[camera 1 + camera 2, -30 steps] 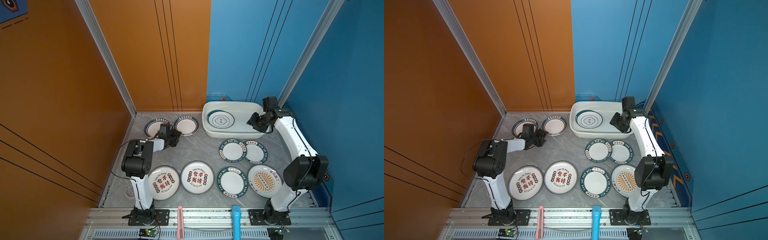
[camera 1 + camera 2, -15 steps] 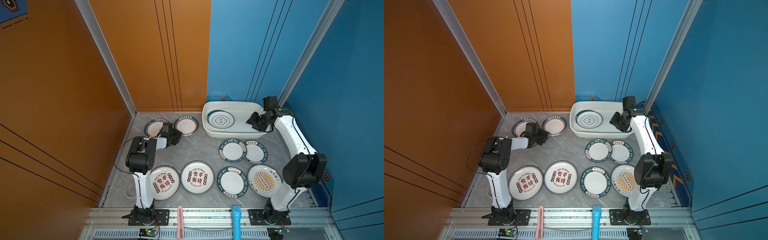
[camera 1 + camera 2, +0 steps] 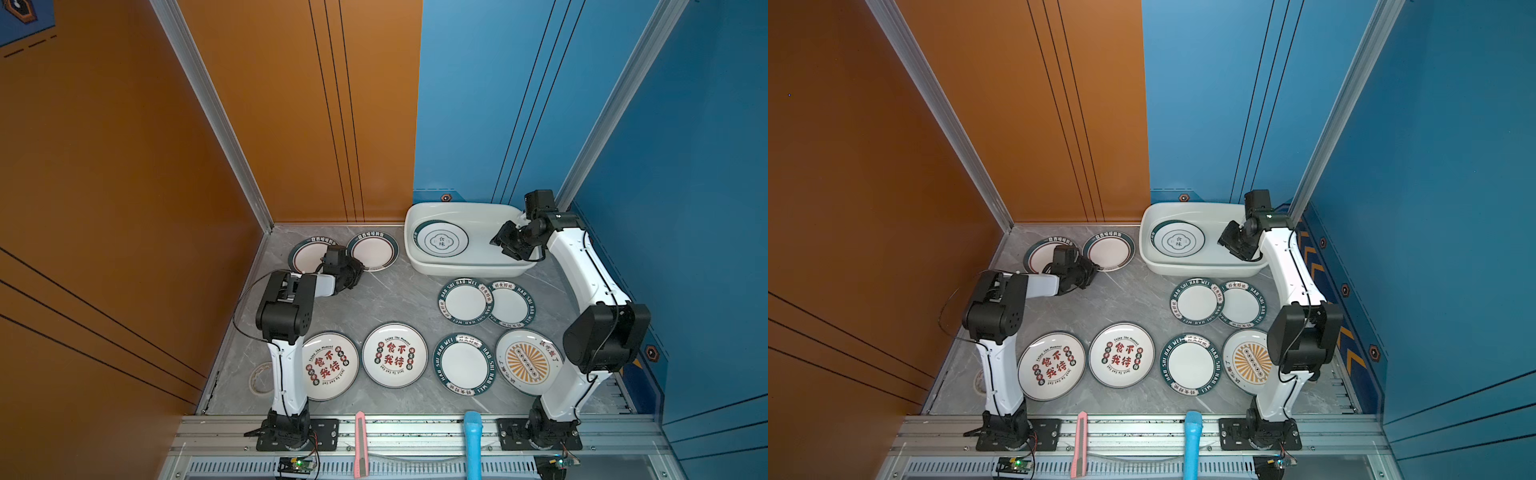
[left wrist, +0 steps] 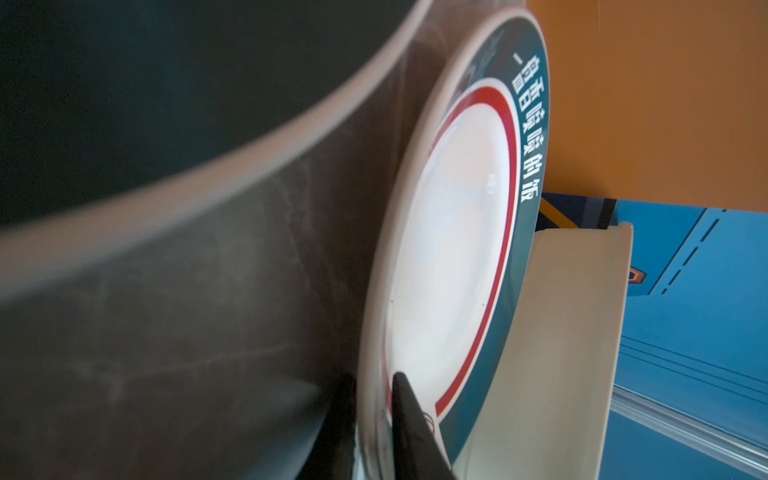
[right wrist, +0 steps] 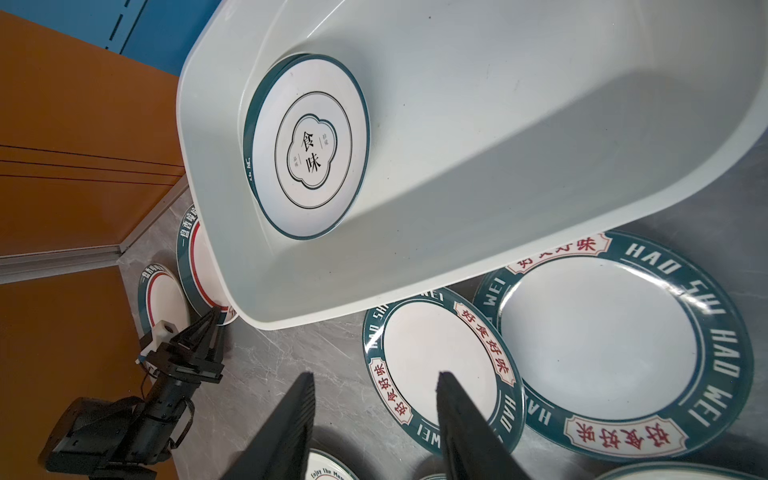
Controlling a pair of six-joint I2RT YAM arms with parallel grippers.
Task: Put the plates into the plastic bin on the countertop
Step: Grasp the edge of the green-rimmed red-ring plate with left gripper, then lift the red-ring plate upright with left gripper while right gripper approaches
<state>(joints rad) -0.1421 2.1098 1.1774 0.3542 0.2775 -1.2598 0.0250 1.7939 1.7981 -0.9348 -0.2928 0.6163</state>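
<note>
While the red-ringed plate (image 3: pixel 374 250) lies by the far edge of the countertop (image 3: pixel 395 299), just left of the plastic bin (image 3: pixel 465 268), my left gripper (image 4: pixel 372 376) pinches its near rim. One of the fingers (image 4: pixel 409 419) lies over the rim and its partner sits under it, against the stone. I cannot tell whether that rim is clear of the countertop.

A second red-ringed plate (image 3: pixel 305 257) lies beside it toward the far left corner, partly under my left wrist. The bin stands at the far edge, right of the middle, and holds a cloud-emblem plate (image 3: pixel 441 240) flat in its left half. In the right wrist view a second rim shows beneath that plate, so it seems to rest on another.

My right gripper (image 5: pixel 374 376) hangs over the bin's right end, jaws apart, nothing between them.

Just in front of the bin, the left lettered plate (image 3: pixel 465 301) overlaps the rim of the right lettered plate (image 3: pixel 512 306). Along the near edge runs a row of four:
- the left red-character plate (image 3: pixel 328 365), partly behind my left arm
- the right red-character plate (image 3: pixel 395 355)
- a green-rimmed plate (image 3: pixel 464 363)
- a sunburst plate (image 3: pixel 528 361), partly behind my right arm

A tape roll (image 3: pixel 259 378) lies at the near left corner.
</note>
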